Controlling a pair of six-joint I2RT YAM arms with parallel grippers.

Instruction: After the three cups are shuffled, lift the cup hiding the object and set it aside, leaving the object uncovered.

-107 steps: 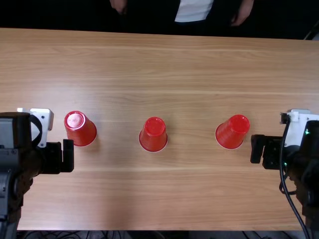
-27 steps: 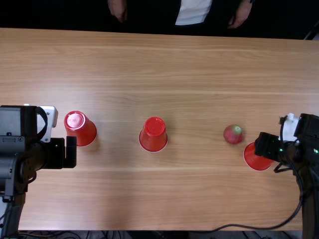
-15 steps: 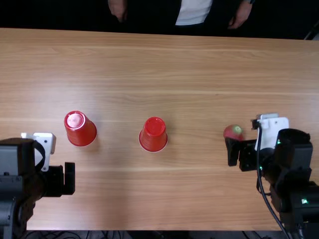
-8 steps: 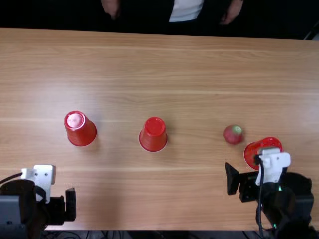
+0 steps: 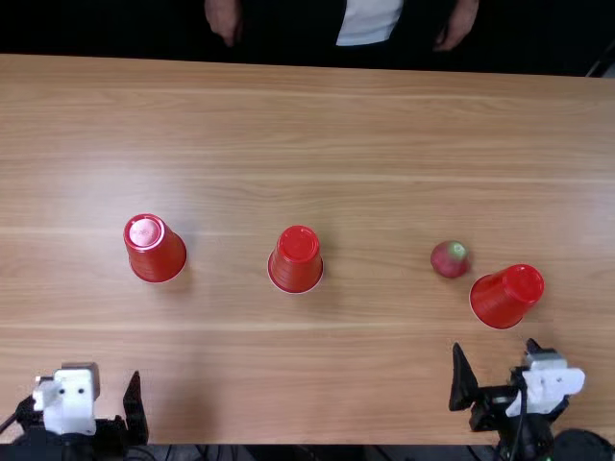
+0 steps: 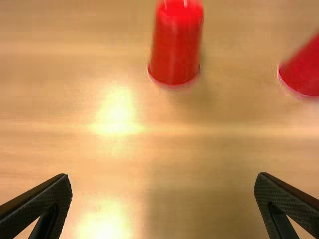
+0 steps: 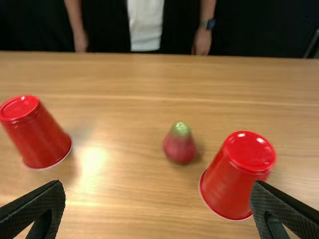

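Fruit [image 5: 449, 259] sits uncovered just beside red cup [image 5: 506, 295]; left claw [image 6: 160, 199] and right claw [image 7: 155, 199] gape empty.

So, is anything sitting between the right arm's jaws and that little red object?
Nothing visible. Bare table lies between them; the nearest red cup stands beside the little red object, off that line.

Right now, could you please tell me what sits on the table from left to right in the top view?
Left cup → middle cup → fruit → right cup, set just nearer than the fruit.
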